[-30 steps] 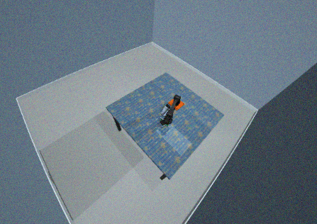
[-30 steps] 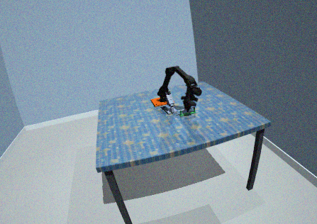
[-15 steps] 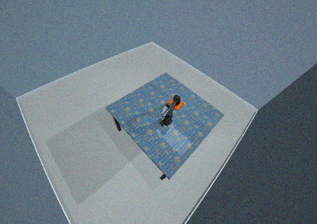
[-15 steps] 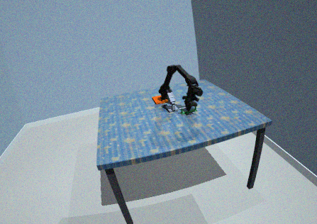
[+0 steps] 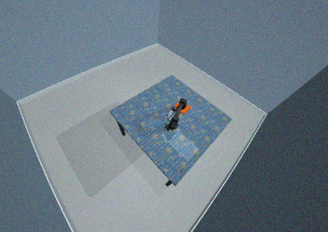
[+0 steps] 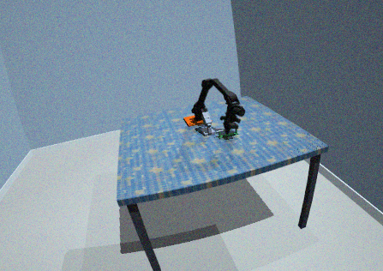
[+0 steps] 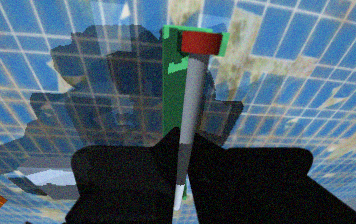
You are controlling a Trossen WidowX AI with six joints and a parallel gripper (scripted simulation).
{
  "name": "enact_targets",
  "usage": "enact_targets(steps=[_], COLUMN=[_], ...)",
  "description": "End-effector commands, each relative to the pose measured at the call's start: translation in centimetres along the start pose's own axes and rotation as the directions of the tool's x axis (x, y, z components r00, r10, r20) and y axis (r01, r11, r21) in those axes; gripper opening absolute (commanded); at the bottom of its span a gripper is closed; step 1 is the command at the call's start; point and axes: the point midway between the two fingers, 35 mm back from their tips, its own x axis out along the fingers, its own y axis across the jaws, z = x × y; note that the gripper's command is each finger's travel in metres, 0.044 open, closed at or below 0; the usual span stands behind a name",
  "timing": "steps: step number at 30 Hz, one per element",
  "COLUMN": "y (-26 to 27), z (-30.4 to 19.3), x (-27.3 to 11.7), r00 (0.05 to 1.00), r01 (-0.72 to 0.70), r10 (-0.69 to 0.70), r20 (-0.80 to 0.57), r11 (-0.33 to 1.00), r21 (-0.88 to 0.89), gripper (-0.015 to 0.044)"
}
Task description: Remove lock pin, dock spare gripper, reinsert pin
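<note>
The lock pin (image 7: 192, 105) has a red head, a grey shaft and a pale tip. It lies lengthwise over a green holder (image 7: 172, 100) (image 6: 222, 136), head at the far end in the wrist view. My gripper (image 7: 180, 131) (image 5: 168, 128) (image 6: 228, 133) is low over the holder, its black fingers shut on the pin's shaft toward the pale tip. A grey-and-white assembly (image 5: 171, 114) (image 6: 206, 118) stands beside the arm; the mount, its socket and the spare gripper cannot be told apart there. The fingers and arm hide part of the holder.
An orange plate (image 5: 186, 109) (image 6: 188, 121) lies by the arm's base. The blue patterned table (image 5: 144, 110) (image 6: 172, 150) carries everything. A pale piece (image 7: 50, 177) shows at the wrist view's lower left. The arm's shadow falls around the green holder.
</note>
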Motion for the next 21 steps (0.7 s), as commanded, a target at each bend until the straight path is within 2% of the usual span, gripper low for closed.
enact_targets(steps=[1, 21], y=[-0.1, -0.1], z=[-0.2, -1.5], x=[-0.5, -5.6], r00=[1.0, 1.0], r01=[0.002, 0.002], r10=[-0.002, -0.002], r20=[-0.004, -0.004], r11=[1.0, 1.0], r21=[-0.003, -0.003], gripper=[0.0, 0.0])
